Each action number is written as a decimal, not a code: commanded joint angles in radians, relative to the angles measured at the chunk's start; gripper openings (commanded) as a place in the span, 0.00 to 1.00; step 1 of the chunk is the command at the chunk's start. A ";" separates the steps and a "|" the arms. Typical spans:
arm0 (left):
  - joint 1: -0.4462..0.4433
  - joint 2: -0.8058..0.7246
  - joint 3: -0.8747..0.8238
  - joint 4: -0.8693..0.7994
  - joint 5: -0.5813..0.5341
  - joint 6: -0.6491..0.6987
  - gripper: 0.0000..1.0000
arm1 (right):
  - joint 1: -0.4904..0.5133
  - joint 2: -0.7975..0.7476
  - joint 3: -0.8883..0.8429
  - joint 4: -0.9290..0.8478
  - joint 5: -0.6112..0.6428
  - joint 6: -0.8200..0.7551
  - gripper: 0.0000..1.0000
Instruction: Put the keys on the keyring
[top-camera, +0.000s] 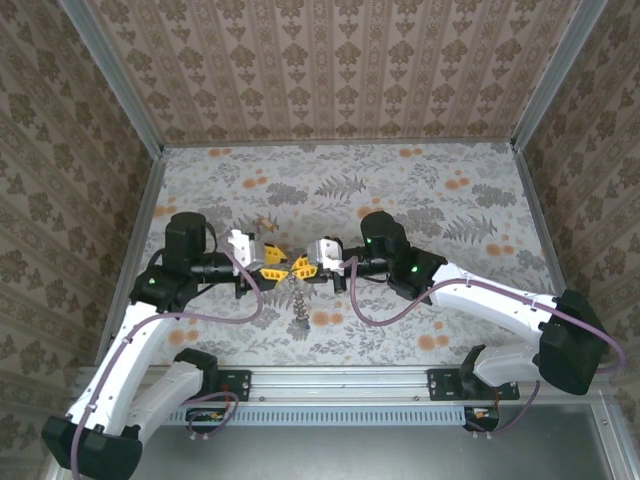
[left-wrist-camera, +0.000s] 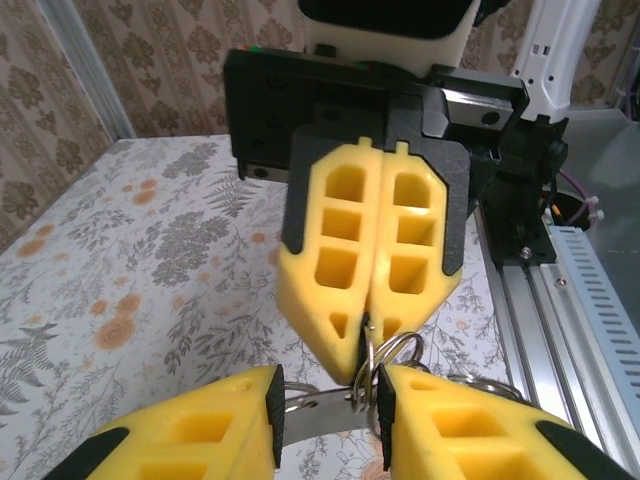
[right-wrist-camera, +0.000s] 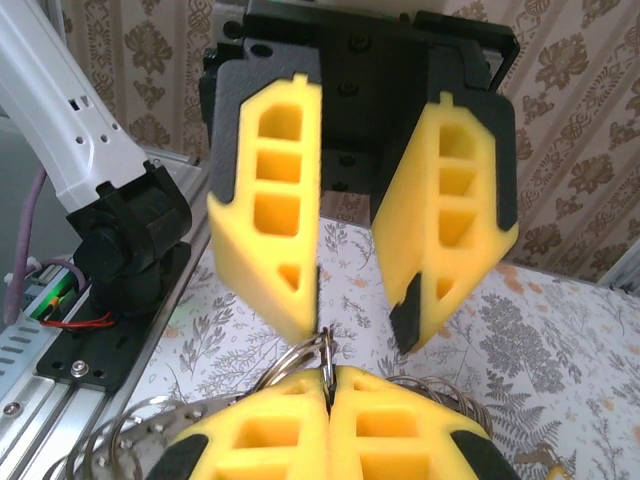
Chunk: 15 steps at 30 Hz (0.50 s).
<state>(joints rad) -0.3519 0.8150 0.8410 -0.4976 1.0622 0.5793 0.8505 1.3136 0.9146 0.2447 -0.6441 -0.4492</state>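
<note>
The two arms meet tip to tip above the middle of the table (top-camera: 430, 200). The right gripper (right-wrist-camera: 328, 385) is pressed together and pinches a silver wire loop of the keyring (right-wrist-camera: 322, 352), and more loops of it show on both sides of its fingers. The left gripper (right-wrist-camera: 352, 330) faces it with fingers spread, and the pinched loop stands in the gap between them, close to one pad; whether it touches, I cannot tell.
</note>
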 joint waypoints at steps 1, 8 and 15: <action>0.017 -0.010 0.035 -0.017 0.068 -0.029 0.32 | 0.006 -0.024 0.024 0.042 -0.034 -0.015 0.00; 0.019 0.022 0.030 0.014 0.070 -0.034 0.29 | 0.007 -0.032 0.025 0.028 -0.031 -0.021 0.00; -0.003 0.042 0.027 -0.003 0.015 0.022 0.24 | 0.008 -0.033 0.024 0.051 -0.034 -0.006 0.00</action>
<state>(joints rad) -0.3481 0.8448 0.8474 -0.4957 1.1004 0.5613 0.8509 1.3136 0.9146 0.2440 -0.6365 -0.4595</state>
